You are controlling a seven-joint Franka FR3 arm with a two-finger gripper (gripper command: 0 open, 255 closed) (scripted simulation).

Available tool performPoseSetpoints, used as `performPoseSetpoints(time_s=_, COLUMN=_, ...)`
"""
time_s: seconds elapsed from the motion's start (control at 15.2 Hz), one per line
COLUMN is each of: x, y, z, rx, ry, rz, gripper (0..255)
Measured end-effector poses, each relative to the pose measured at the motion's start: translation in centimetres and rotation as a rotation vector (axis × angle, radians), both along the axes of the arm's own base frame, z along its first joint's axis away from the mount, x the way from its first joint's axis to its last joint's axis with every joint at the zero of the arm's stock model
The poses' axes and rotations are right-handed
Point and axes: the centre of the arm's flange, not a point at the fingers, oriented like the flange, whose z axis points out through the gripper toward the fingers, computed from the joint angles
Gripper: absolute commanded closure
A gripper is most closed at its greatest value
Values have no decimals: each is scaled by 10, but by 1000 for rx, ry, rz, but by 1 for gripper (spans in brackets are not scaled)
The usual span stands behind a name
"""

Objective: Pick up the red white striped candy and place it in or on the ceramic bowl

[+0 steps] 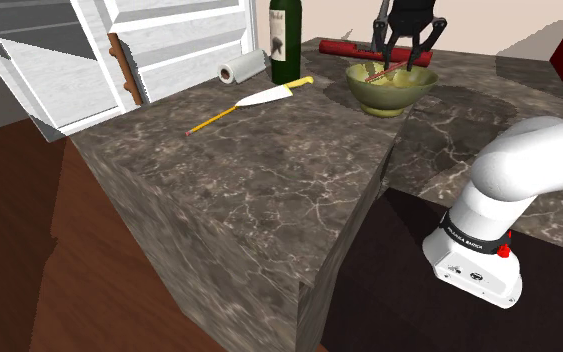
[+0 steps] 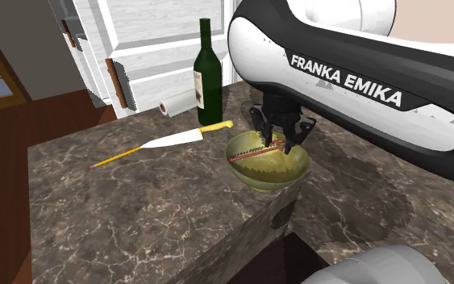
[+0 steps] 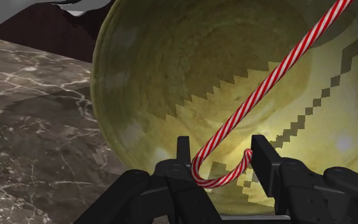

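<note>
fingers pinch hooked end of red-white striped candy cane over glossy olive round bowl.

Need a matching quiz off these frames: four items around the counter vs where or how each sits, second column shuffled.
1 candy cane
2 knife
3 bottle
4 paper roll

A upright, beside the knife's yellow handle
B on its side, by the white cabinet
C flat on the counter, next to the pencil
D in the claw, above the bowl

Pairs: 1-D, 2-C, 3-A, 4-B
</note>
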Motion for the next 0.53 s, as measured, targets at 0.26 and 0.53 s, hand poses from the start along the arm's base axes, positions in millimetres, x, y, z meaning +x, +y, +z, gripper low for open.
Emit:
performPoseSetpoints(time_s=0.26, x=0, y=0, z=-1, rx=0, ry=0, rz=0, gripper=255)
performPoseSetpoints(time_s=0.53, x=0, y=0, z=-1, rx=0, ry=0, rz=0, gripper=0)
